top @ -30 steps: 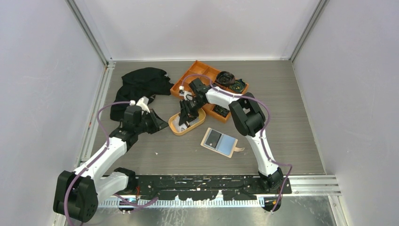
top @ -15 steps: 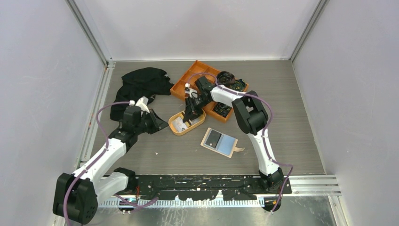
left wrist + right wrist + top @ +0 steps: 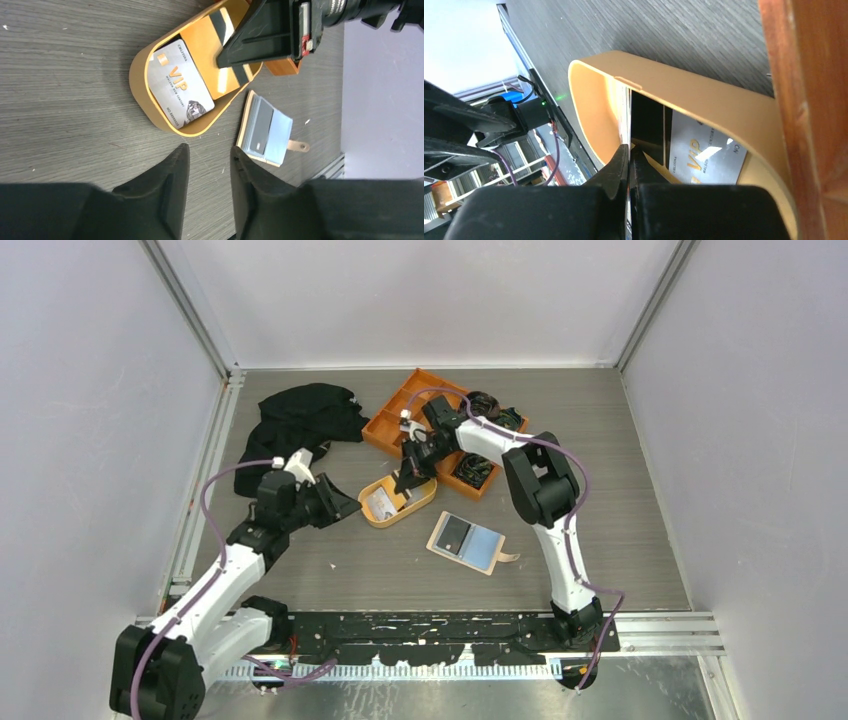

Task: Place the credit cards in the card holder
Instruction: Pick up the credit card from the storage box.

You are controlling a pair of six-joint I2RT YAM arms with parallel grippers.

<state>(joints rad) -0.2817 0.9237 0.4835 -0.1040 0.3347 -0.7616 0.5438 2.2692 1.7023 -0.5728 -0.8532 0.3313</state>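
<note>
My right gripper is shut on an orange credit card with a dark stripe and holds it on edge over the oval orange dish. The card shows edge-on in the right wrist view, between the closed fingertips. A silver VIP card lies flat in the dish. The beige card holder lies open on the table right of the dish, with a black card and a light blue pocket on it. My left gripper is open and empty, low over the table just left of the dish.
A large orange divided tray stands behind the dish, with coiled cables in its far compartments. Its wall is close beside my right gripper. A black cloth lies at the back left.
My right gripper has drawn back and up from the dish's middle, tipping the held card onto its edge. The left arm has shifted slightly forward.
</note>
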